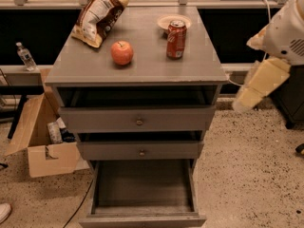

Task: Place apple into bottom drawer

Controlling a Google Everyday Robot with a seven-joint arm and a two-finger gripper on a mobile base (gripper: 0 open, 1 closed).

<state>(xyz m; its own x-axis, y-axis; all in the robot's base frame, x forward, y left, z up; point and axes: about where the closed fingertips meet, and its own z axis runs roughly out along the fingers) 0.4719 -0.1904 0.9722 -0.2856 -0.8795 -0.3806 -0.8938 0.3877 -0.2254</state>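
Observation:
The apple (122, 52), red-orange with a short stem, sits on the grey cabinet top (142, 68), left of centre. The bottom drawer (142, 186) is pulled out at the foot of the cabinet, with a bare grey floor. The two shallower drawers above it, each with a small brass knob, stand slightly open. White and cream segments of my arm (266, 75) show at the right edge, beside the cabinet and at about its top's height. The gripper itself is in view there.
A red soda can (176, 39) stands to the right of the apple, with a small plate (167, 21) behind it. A chip bag (99, 14) lies at the back left. An open cardboard box (40, 141) and a water bottle (25, 56) are on the left.

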